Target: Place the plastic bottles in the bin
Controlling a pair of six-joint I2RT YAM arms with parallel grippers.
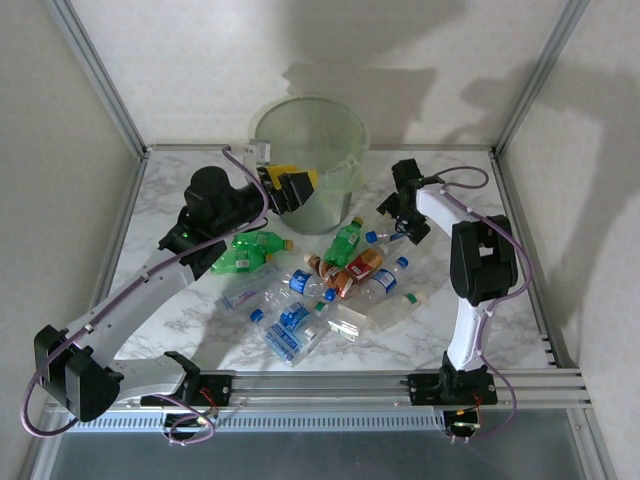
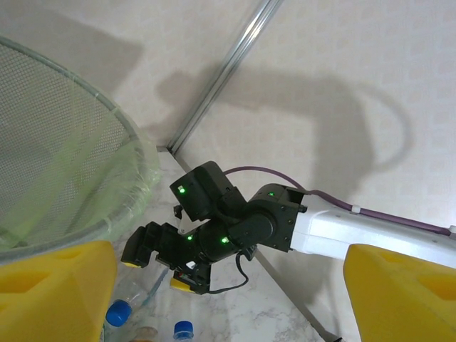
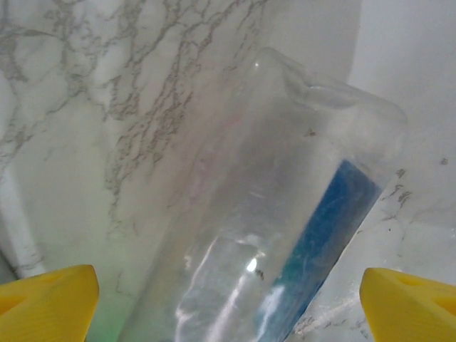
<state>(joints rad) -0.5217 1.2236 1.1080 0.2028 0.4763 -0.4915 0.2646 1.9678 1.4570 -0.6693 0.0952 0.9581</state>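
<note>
My right gripper (image 3: 228, 303) is wide open and empty, low over a clear bottle (image 3: 285, 199) that lies on the table (image 3: 107, 107). The bin (image 1: 345, 135) stands behind. If I close off-centre, I think the smooth bottle may squirt out or roll away.

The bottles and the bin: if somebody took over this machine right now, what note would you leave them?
Left claw: open, empty, beside the bin near its rim.
Right claw: open, low over a clear blue-labelled bottle, not gripping it.
Bottles: heaped on the marble table in front of the bin.
Done: no bottle visible in the bin so far.
Left: the whole heap, probably starting with that clear bottle.
</note>
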